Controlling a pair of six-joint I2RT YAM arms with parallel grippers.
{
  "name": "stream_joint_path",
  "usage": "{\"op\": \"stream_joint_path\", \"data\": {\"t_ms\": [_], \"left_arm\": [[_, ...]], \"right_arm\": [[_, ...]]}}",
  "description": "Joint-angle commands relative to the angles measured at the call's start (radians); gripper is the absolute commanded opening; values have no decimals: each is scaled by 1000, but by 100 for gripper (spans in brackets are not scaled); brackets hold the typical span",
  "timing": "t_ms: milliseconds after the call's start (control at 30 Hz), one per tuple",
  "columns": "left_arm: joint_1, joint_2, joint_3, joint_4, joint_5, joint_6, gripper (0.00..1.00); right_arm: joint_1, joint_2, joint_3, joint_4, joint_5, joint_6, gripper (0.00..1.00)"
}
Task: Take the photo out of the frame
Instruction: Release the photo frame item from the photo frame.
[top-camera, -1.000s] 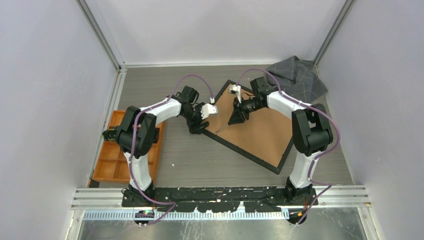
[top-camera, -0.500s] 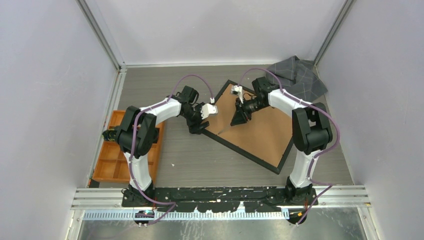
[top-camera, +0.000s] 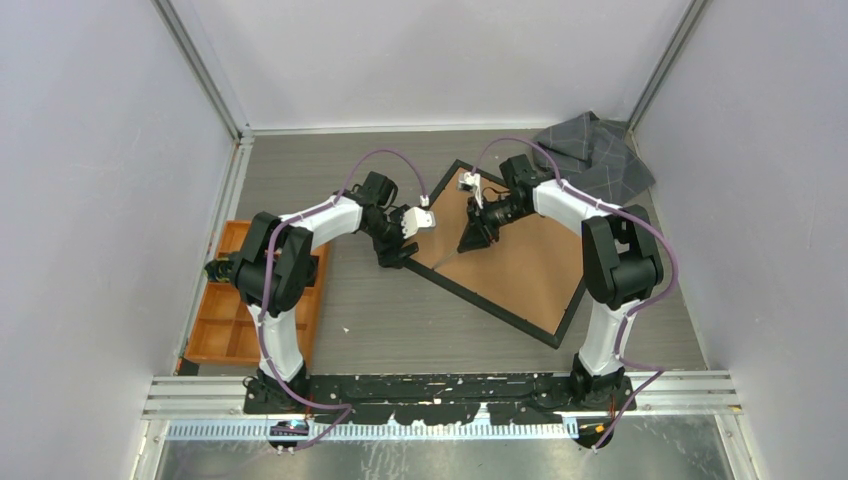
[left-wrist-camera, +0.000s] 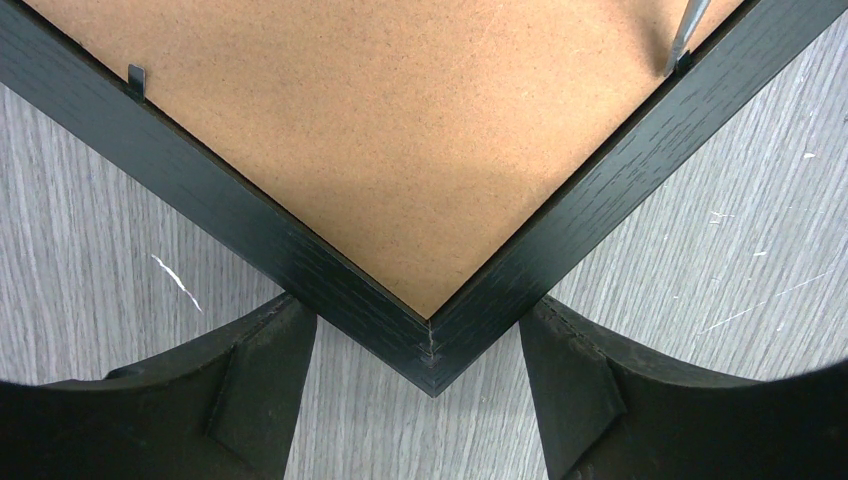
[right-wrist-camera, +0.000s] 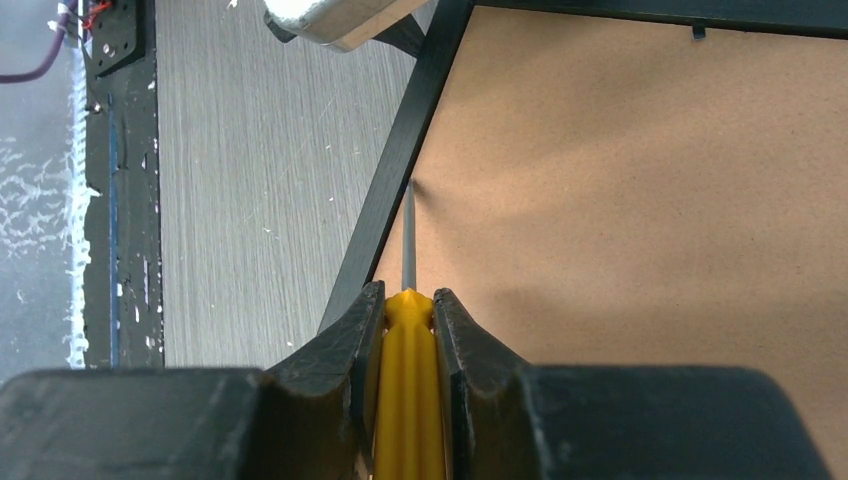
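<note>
the frame (left-wrist-camera: 250, 235) lies face down on the tabletop (left-wrist-camera: 700, 250) with its brown backing board (left-wrist-camera: 400, 130) up. the photo is out of sight; it is probably under that board. your left claw (left-wrist-camera: 415, 385) stands wide, one finger on each side of the frame's corner, not pinching it. your right claw (right-wrist-camera: 408, 305) is clamped narrow on the yellow screwdriver (right-wrist-camera: 408, 400). its thin shaft (right-wrist-camera: 408, 235) reaches to the inner edge of the black border, at or just beside a metal tab (left-wrist-camera: 682, 62).

the step in hand looks like bending that tab back. work the blade between tab and board, then lever slowly up and out toward the border, so the tip neither skids across the board nor gouges it. use the left claw as a stop at the corner so the frame cannot slide or turn. a second tab (left-wrist-camera: 135, 80) shows on the other edge and will likely need the same before the board can lift.
</note>
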Motion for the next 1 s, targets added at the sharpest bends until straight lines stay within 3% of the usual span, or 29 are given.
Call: {"op": "stream_joint_path", "data": {"t_ms": [0,467,967], "left_arm": [[-5,-5,3,-38,43,-21,73],[-5,-2,6,-30,36,-33,72],[-5,13,18,-16,7,-67,69]], "right_arm": [[13,1,34,-88,18,-89,1],[21,-35,34,-176,14,-186,1],[165,-172,-63,-159,113,-209,1]]}}
